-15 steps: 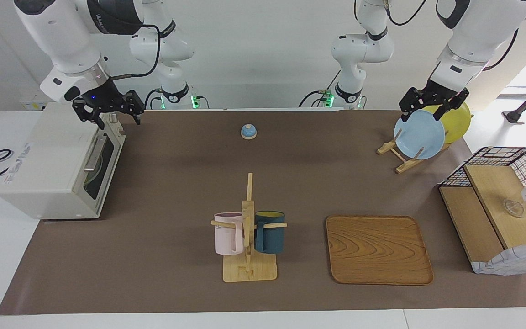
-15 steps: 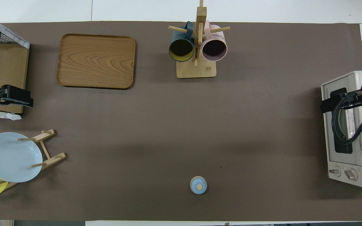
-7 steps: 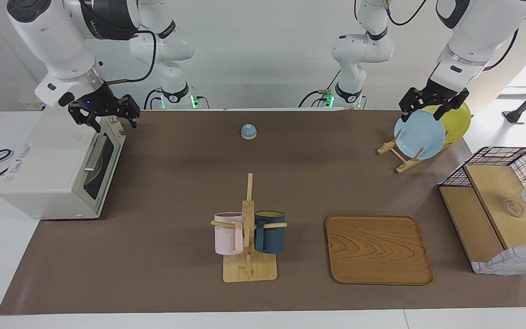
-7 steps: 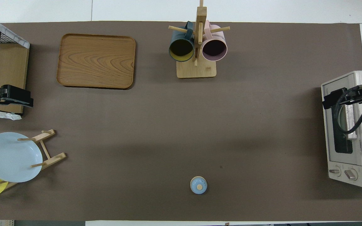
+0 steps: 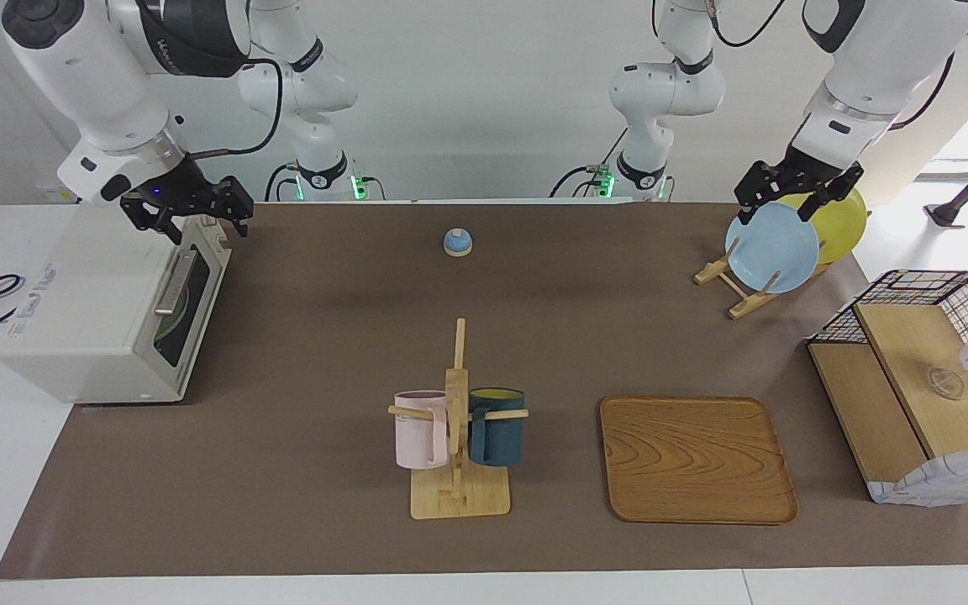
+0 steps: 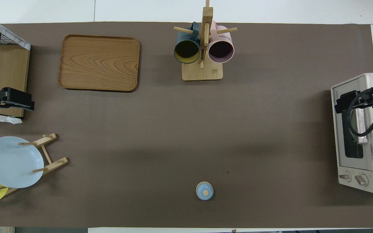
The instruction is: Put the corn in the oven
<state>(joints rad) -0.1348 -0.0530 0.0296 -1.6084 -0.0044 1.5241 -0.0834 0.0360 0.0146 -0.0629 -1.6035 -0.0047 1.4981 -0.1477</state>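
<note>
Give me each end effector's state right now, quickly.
Left end effector: open, holding nothing, near the plate rack.
Right end effector: open, holding nothing, over the oven.

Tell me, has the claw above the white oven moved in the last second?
Barely. The right gripper has shifted only slightly over the oven. It is open and empty.

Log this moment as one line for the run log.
oven: door shut | corn: not visible | right claw: open, empty, over oven | left claw: open, empty, waiting near blue plate
</note>
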